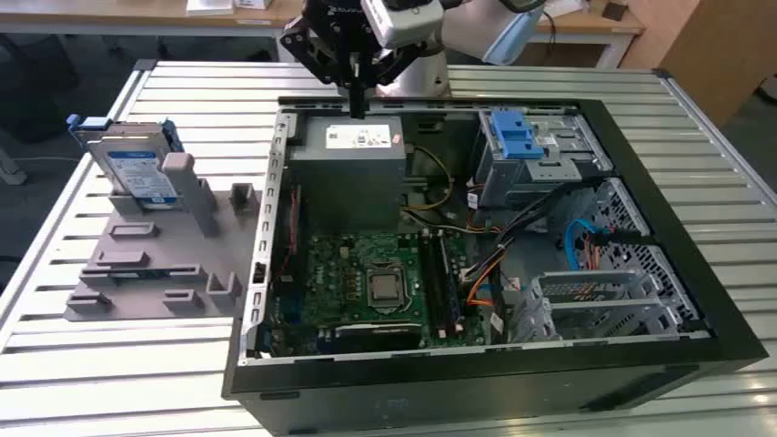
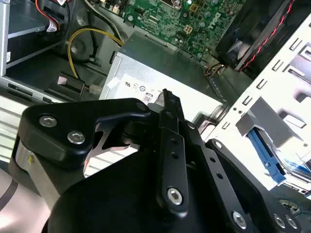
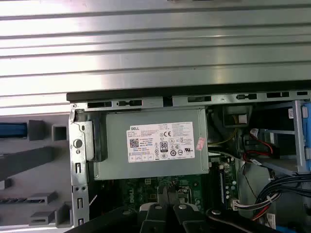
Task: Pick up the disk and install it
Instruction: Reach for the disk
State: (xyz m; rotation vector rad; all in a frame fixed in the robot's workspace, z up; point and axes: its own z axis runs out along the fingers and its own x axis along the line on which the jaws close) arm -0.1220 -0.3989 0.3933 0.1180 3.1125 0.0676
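Plainly one disk (image 1: pixel 134 173) stands upright; one gripper (image 1: pixel 359 109) hovers apart.

Disk (image 1: pixel 134 171) lower corner was hidden behind grey holder post (image 1: pixel 182 187). Arm (image 1: pixel 410 20) was cut off at exterior view's edge. Gripper (image 2: pixel 166 95) hid part of power supply sticker (image 2: pixel 133 86).

Exterior view: a raised camera looks down at a slant over the bench (image 1: pixel 97 364) and takes in the whole open case (image 1: pixel 486 391), with the arm at the far side. First wrist view: looks straight down, fairly near, on the grey box (image 3: pixel 150 167) and the case rim. Second wrist view: very near, slanting past the gripper (image 2: pixel 166 97) onto the same box. All three views share the grey box and the board (image 1: pixel 364 273).
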